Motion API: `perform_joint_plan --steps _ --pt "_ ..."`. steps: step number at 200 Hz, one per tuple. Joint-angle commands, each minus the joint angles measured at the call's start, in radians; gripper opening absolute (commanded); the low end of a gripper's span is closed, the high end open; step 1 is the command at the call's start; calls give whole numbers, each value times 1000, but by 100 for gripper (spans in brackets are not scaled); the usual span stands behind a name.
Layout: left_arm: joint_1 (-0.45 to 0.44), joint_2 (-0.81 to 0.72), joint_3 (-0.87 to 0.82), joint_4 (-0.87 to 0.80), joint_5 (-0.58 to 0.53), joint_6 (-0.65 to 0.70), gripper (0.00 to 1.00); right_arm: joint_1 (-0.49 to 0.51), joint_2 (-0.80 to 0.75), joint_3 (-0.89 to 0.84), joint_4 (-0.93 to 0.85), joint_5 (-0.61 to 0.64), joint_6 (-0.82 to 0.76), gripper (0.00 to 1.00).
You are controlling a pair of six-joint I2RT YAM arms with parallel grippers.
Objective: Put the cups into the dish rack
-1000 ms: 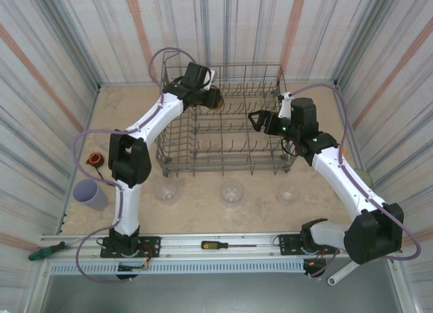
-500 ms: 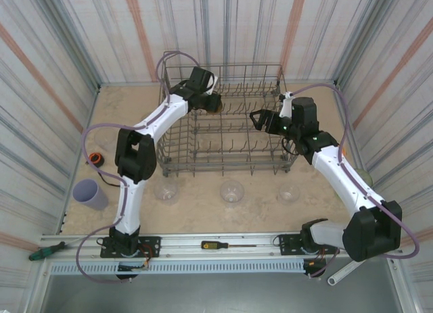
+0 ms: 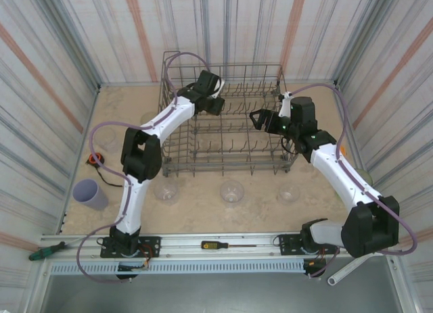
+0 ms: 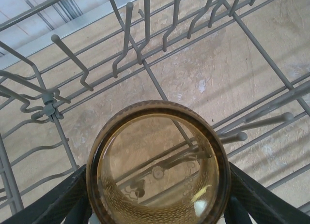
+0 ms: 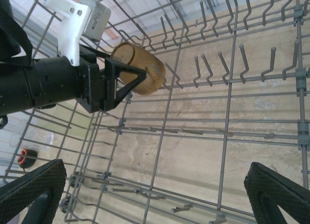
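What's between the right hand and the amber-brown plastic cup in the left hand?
Grey metal wire dish rack floor wires and tines, up to the amber-brown plastic cup, in the right wrist view.

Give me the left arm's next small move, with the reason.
Probably lower the amber cup a little, down among the tines, before opening. The left claw grips it above the dish rack floor, not yet resting on the wires. The right claw hangs open nearby.

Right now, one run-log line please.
left gripper: holds amber cup over dish rack, far rows | right gripper: open, empty, above rack's right part | on table: several clear cups, lavender cup
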Motion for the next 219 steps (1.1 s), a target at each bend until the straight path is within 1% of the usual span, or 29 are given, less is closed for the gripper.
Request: perform_joint_plan --steps 1,29,40,53,66,72,108,132,152,179,206,219 --pt "-2 40 28 -25 -37 31 39 -6 9 28 11 -13 -25 99" --pt "-2 58 29 -31 -51 31 42 -6 16 29 14 -17 -22 99" --pt "-1 60 26 -33 -70 29 48 -6 16 28 14 -18 -21 99" --pt "-2 60 24 -35 -87 26 53 -6 17 31 14 -18 -21 99" --pt "-1 57 19 -33 -91 26 62 -6 17 33 16 -21 -17 99" --pt "-2 53 15 -33 -91 26 65 -6 17 33 17 -22 -16 99" --pt "-3 13 -19 -6 -122 29 64 -6 21 34 22 -30 -6 99" --pt "-3 12 -10 -24 -152 53 63 -6 22 33 27 -32 -4 99" --pt "-23 23 -3 -33 -212 89 62 -6 29 37 32 -38 -1 99" --pt "-29 63 38 -82 -200 77 62 -6 39 48 27 -45 -1 99" --pt "-31 74 46 -105 -193 44 65 -6 40 58 22 -52 -1 99" --pt "-31 70 46 -107 -195 34 75 -6 37 60 17 -50 -1 99"
